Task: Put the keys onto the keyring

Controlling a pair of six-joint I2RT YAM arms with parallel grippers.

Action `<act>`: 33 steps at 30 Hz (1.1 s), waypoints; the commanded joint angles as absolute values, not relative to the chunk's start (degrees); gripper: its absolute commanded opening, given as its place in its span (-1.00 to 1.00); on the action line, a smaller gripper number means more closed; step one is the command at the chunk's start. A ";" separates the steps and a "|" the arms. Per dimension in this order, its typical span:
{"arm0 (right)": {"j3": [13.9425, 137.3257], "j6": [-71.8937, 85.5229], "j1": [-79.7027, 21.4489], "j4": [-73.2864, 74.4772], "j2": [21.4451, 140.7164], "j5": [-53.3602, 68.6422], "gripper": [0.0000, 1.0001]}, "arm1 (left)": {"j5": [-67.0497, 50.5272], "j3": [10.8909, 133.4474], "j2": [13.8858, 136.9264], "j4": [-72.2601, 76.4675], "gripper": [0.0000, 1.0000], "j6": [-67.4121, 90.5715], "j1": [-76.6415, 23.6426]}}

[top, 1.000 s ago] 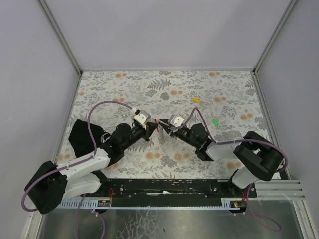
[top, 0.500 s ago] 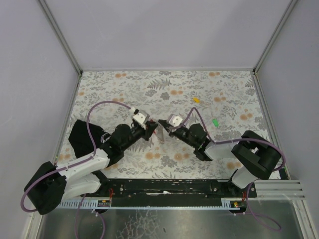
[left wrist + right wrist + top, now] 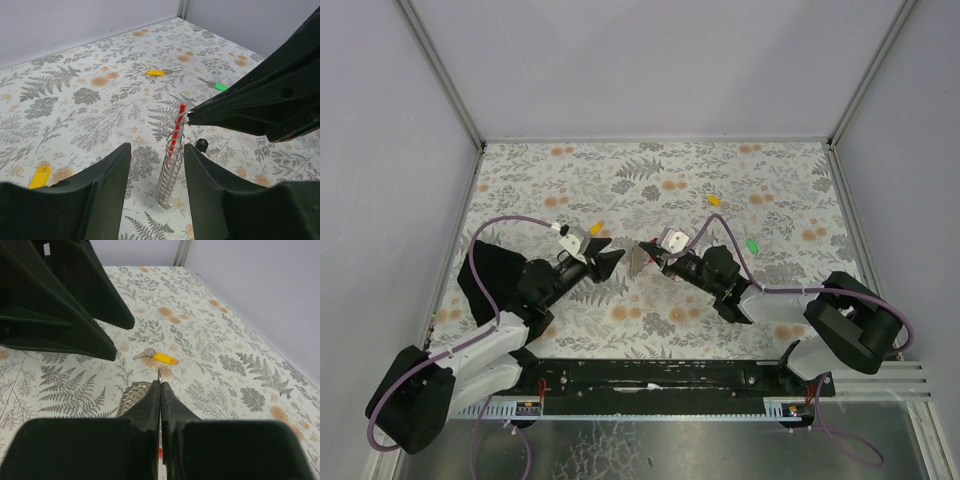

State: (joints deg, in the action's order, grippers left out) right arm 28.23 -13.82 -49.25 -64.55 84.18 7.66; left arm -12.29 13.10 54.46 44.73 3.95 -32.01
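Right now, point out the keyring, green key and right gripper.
keyring (image 3: 168, 174), left wrist view, on its grey fan-shaped piece.
green key (image 3: 220, 86), left wrist view, on its plastic head.
right gripper (image 3: 159, 385), right wrist view, between its closed fingertips.

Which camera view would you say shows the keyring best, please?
The left wrist view: the keyring stands upright, its red strip and grey mesh clear, pinched at the top by the right claw. From above it is a grey sliver; the right wrist view shows only an edge behind the claw.
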 commanded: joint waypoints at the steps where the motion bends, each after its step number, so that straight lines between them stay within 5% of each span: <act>1: 30.52 -14.92 -48.69 -63.56 81.16 12.17 -1.00 | -17.96 13.73 56.24 51.53 -0.04 3.04 -31.20; 26: 37.93 -29.57 -48.43 -35.06 72.32 24.80 -1.00 | -40.97 15.44 59.88 50.69 -0.01 -17.17 -27.38; 33: 39.21 -32.15 -48.43 -31.31 71.29 27.16 -1.00 | -45.23 18.04 59.97 46.67 -0.20 -20.63 -27.29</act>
